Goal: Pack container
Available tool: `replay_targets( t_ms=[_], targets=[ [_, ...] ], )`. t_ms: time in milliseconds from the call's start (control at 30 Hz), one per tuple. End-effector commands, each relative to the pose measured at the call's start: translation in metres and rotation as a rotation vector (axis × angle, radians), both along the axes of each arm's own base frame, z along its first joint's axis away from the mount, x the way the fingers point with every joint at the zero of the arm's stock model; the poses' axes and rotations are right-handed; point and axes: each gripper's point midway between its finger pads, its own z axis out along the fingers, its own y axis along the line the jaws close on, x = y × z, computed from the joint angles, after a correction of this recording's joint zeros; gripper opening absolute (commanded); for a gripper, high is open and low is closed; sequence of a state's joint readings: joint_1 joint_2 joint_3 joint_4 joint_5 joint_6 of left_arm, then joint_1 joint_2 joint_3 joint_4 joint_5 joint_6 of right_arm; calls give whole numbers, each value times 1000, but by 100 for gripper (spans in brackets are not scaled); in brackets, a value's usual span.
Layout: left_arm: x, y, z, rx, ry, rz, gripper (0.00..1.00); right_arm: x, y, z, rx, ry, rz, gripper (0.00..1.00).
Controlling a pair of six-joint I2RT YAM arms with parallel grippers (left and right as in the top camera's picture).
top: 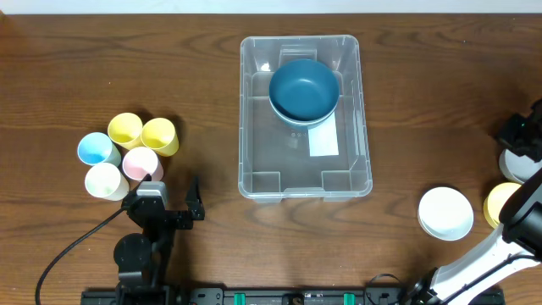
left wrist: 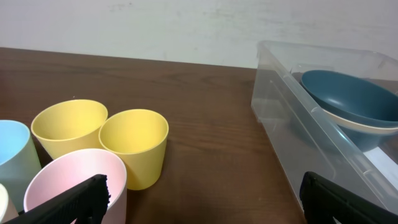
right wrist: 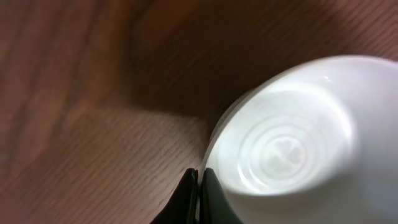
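The clear plastic container (top: 251, 127) stands at mid-table, and I also see its near wall (left wrist: 292, 124) from the left wrist. Inside it a dark blue bowl (top: 303, 89) (left wrist: 348, 96) rests on a paler bowl, beside a white label (top: 323, 141). My left gripper (top: 174, 193) (left wrist: 200, 205) hangs open just right of a pink cup (top: 141, 161) (left wrist: 71, 177), with nothing between its fingers. My right gripper (right wrist: 200, 180) is at the table's far right edge (top: 517, 146), shut on the rim of a white bowl (right wrist: 292, 137) that the arm mostly hides from overhead.
At the left stands a cluster of cups: two yellow ones (top: 125, 129) (top: 159, 135), a light blue one (top: 97, 149) and a cream one (top: 106, 180). Another white bowl (top: 445, 213) and a yellow bowl (top: 498, 203) sit at the front right.
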State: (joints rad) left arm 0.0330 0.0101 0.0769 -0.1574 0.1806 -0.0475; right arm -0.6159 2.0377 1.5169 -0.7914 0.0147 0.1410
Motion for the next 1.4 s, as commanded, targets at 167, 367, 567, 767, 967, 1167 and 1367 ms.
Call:
replay_targets(
  t_ms=[167,367,567,767,967,1167,1367],
  targets=[
    [0,0,-13,10,29,-5,98,72,44,139,22,-299,173,1],
    [0,0,-13,10,29,-5,98,92,165,256,1,-480,493,1],
    [0,0,-13,10,29,-5,98,67,316,299,55,-542,800,1],
    [0,0,-13,10,29,-5,98,31,415,268,90,-399,965,1],
    [0,0,-13,10,29,-5,98,9,478,217,97,-249,1110,1],
    [0,0,-13,10,29,-5,98,-6,518,164,109,-105,1196,1],
    [0,0,-13,10,29,-5,98,-19,544,128,116,-6,1237,1]
  ],
)
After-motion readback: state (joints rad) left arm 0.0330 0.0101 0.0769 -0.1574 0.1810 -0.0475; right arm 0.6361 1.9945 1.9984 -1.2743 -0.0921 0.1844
